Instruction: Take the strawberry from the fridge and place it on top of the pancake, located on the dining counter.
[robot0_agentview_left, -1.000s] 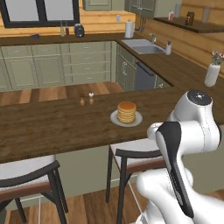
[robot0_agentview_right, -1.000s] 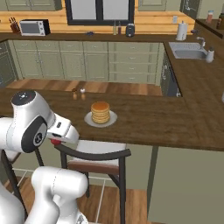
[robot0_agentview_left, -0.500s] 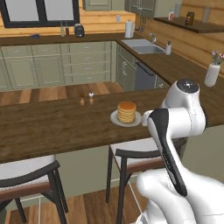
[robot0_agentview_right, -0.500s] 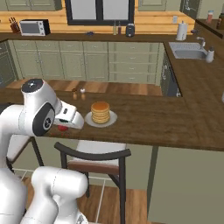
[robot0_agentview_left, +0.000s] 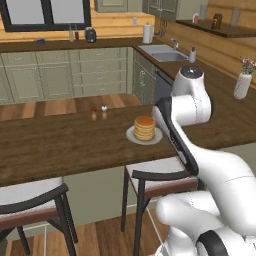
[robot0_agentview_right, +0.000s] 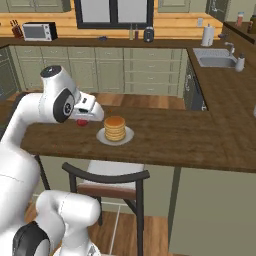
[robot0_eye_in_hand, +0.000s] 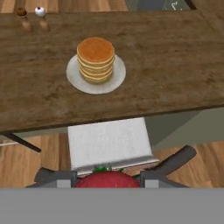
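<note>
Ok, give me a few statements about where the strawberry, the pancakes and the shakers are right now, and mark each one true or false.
1. The end effector holds the strawberry. True.
2. The strawberry sits on the pancake stack. False: the stack's top is bare.
3. The pancakes rest on a round plate on the dining counter. True.
4. The two small shakers touch the plate. False: they stand apart from it.

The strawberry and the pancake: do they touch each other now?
Apart. In the hand view the strawberry sits between the hand's fingertips at the bottom, with the stool seat and bare dining counter separating it from the pancake.
</note>
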